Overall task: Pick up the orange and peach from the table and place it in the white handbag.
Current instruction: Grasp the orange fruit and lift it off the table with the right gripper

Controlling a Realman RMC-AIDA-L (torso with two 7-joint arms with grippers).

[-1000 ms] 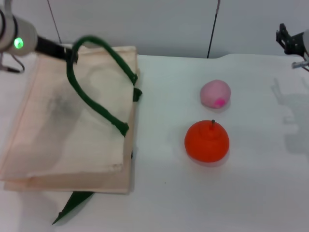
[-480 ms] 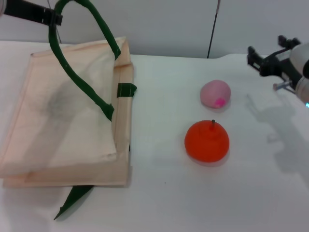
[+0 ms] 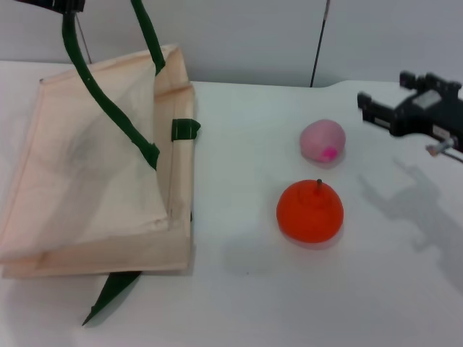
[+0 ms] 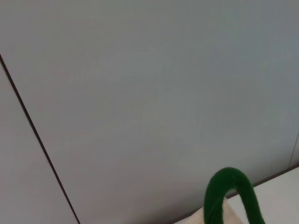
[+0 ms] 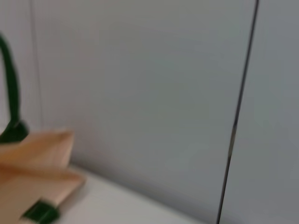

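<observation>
One white handbag fills the left half of the head view, its long axis running from the lower edge toward the upper left, its open mouth facing right. One dark green handle is pulled up taut toward the upper left corner, where the left gripper is almost wholly cut off by the frame edge; it seems to be pinching that strap, though its fingers cannot be made out. A second green strap end pokes out from under the bag at lower left.

Right of centre on the white table sit two fruits, one of each: the peach with its magenta spot facing lower right, and just below it the orange, stem pointing up.

The right gripper hangs at the right edge, level with the peach and apart from it, pointing left, fingers spread around nothing.
</observation>
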